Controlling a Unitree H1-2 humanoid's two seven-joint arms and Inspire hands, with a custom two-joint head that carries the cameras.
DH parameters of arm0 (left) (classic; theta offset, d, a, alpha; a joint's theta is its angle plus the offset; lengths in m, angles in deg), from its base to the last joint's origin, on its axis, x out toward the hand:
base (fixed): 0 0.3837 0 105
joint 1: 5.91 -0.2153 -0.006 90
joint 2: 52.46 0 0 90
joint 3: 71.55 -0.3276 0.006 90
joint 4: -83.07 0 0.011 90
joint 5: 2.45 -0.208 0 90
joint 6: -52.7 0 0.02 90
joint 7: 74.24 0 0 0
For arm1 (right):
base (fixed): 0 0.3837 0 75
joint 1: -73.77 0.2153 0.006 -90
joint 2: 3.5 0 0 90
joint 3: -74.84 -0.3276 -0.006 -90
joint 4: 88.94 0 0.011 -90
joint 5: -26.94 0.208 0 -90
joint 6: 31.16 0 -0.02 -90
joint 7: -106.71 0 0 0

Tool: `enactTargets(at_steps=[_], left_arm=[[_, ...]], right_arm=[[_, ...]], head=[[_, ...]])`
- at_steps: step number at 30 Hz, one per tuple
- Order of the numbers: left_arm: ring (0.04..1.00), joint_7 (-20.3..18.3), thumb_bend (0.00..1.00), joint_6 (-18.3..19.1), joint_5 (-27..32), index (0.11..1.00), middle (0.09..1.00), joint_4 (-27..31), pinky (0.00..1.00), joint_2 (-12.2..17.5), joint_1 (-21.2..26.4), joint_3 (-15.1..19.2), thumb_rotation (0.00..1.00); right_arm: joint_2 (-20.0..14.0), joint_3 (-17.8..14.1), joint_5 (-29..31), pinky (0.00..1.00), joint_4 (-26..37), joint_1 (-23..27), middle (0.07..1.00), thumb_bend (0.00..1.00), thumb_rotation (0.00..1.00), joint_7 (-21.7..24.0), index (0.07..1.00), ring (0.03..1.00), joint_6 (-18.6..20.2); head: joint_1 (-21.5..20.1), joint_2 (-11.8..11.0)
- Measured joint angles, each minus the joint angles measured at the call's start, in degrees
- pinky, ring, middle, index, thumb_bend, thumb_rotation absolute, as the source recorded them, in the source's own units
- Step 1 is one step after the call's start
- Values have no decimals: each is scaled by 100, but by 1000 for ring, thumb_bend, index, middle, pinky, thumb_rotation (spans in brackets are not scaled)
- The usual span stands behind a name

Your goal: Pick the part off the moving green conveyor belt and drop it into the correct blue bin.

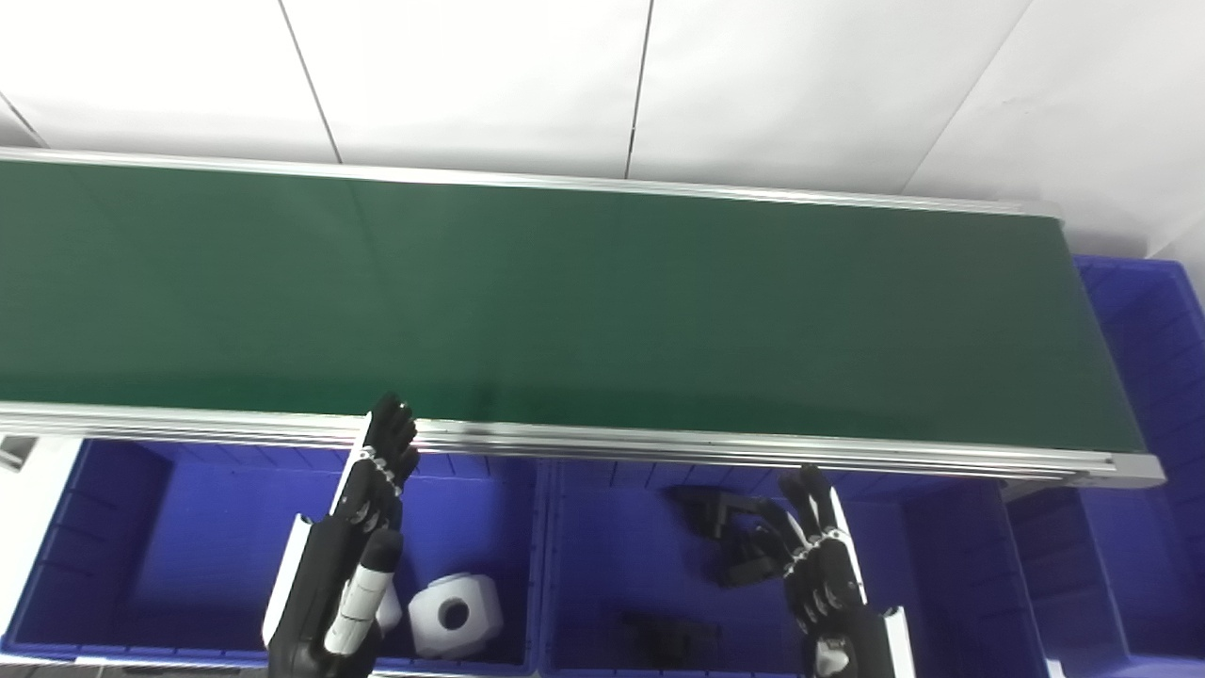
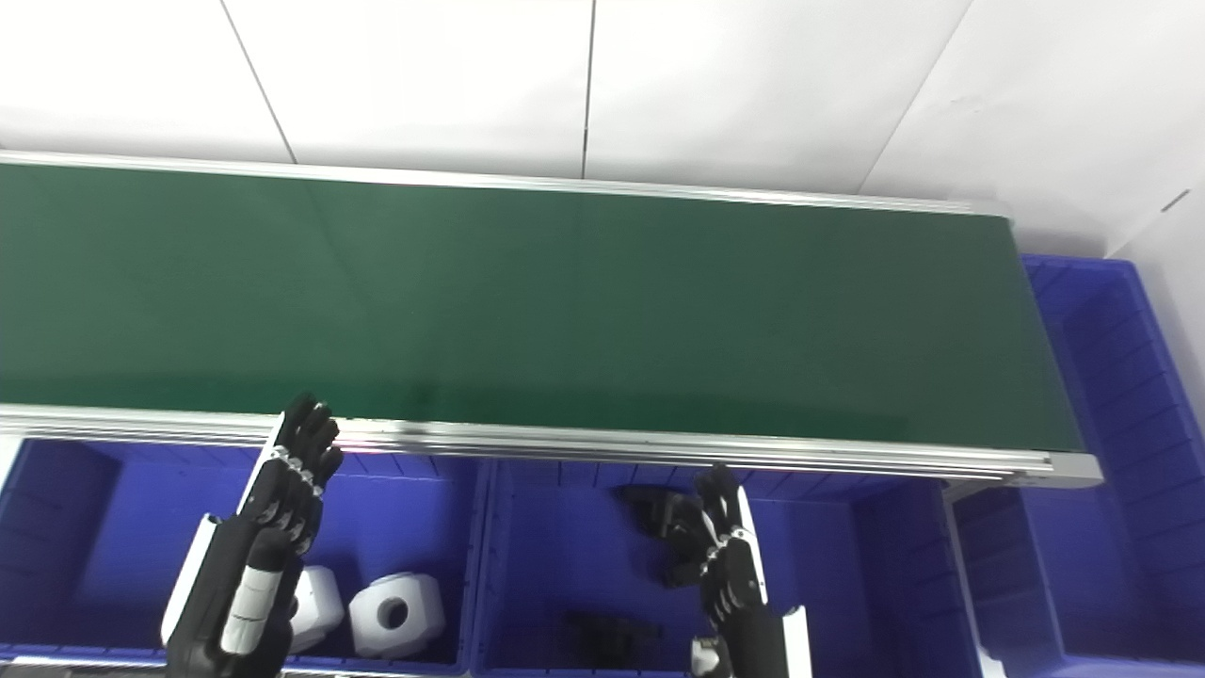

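Observation:
The green conveyor belt (image 1: 565, 301) runs across the view and carries no part. My left hand (image 1: 362, 527) is open and empty, fingers straight, above the left blue bin (image 1: 141, 527), its fingertips at the belt's near rail. My right hand (image 1: 819, 560) is open and empty above the middle blue bin (image 1: 602, 556). The left bin holds two white parts (image 1: 455, 615). The middle bin holds black parts (image 1: 715, 513), partly hidden behind my right hand.
A third blue bin (image 1: 1148, 377) stands beyond the belt's right end and reaches down the right side. The aluminium rail (image 1: 659, 443) edges the belt's near side. A white wall rises behind the belt.

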Motion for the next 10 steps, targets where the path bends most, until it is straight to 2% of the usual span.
enactTargets(at_steps=[1,7,10], left_arm=[[1000,-18,658,-3,30,1000,1000,-7,1000,12,11,30,870],[1000,-87,609,-22,280,1000,1000,-150,1000,102,54,211,961],[1000,-129,591,-22,296,1000,1000,-240,1000,124,106,290,966]], right_arm=[[-11,1,-21,868,-68,57,951,870,1000,0,973,910,-19],[-24,5,-81,861,-173,119,952,885,1000,-4,967,902,-26],[-23,3,-87,873,-216,157,960,907,1000,-35,981,909,-26]], head=[[-238,-53],[-503,-158],[-600,-185]])
